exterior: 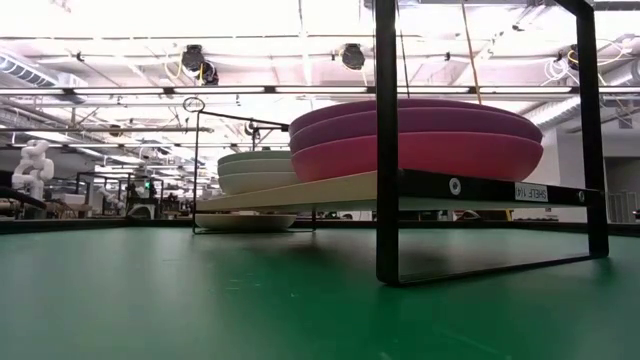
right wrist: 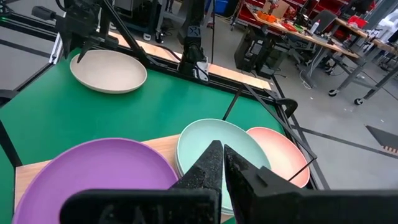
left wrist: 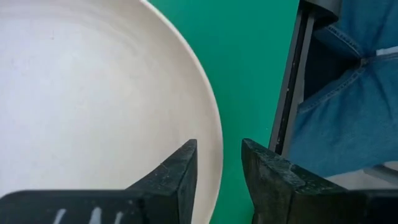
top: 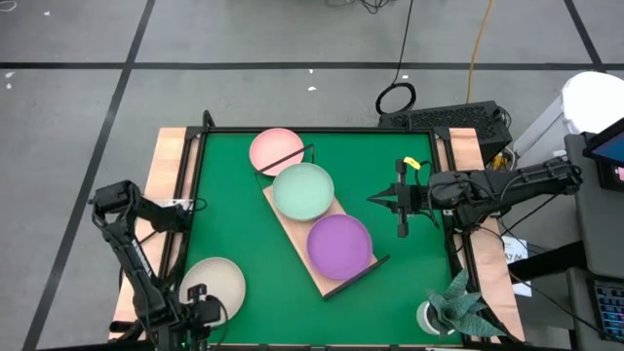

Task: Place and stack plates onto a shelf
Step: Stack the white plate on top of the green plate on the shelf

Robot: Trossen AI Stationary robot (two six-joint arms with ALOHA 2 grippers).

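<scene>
Shelf (top: 292,216) holds purple stack (top: 339,244) and mint stack (top: 303,190). My left gripper (left wrist: 219,163) straddles beige plate (top: 214,283) rim, not clamped. Pink plate (top: 273,147) left too. Right gripper (right wrist: 219,163) closed, empty.

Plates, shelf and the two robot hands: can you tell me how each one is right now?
beige plate: flat on the green mat, rim between the left hand's fingers.
purple plate: top of a stack on the shelf.
mint plate: top of the other stack on the shelf.
pink plate: on the mat, tucked partly under the shelf's end.
shelf: standing on the mat, carrying two stacks.
left hand: open around the beige plate's rim.
right hand: shut, empty, beside the shelf.
</scene>
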